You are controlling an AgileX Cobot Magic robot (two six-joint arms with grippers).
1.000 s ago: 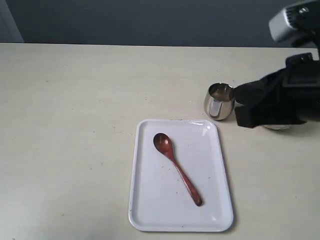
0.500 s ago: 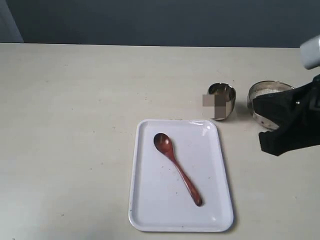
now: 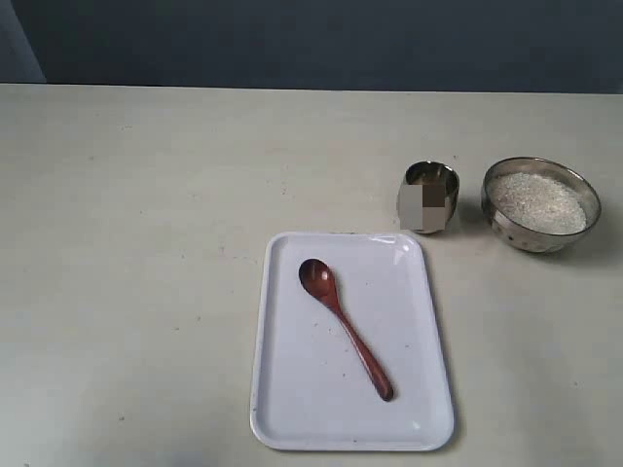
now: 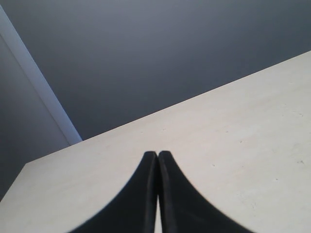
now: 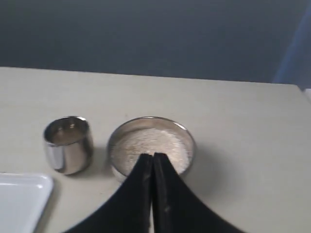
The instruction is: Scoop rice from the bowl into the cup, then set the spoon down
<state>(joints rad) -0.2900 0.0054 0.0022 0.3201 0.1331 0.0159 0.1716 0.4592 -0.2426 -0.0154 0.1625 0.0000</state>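
The dark reddish-brown wooden spoon lies diagonally on a white tray, its oval bowl toward the far left. The small steel cup stands just beyond the tray's far right corner. To its right sits the wide steel bowl holding white rice. No arm shows in the exterior view. My right gripper is shut and empty, its tips seen in front of the bowl. The left gripper is shut with nothing in it, above bare table.
The beige table stretches wide to the left of the tray. A dark wall runs along the table's far edge. The tray's near rim lies close to the bottom edge of the exterior view.
The right arm, which hid the bowl a second ago, has pulled off to the right and left the exterior view. Bowl and rice now show in full. Spoon, cup and tray have not moved.
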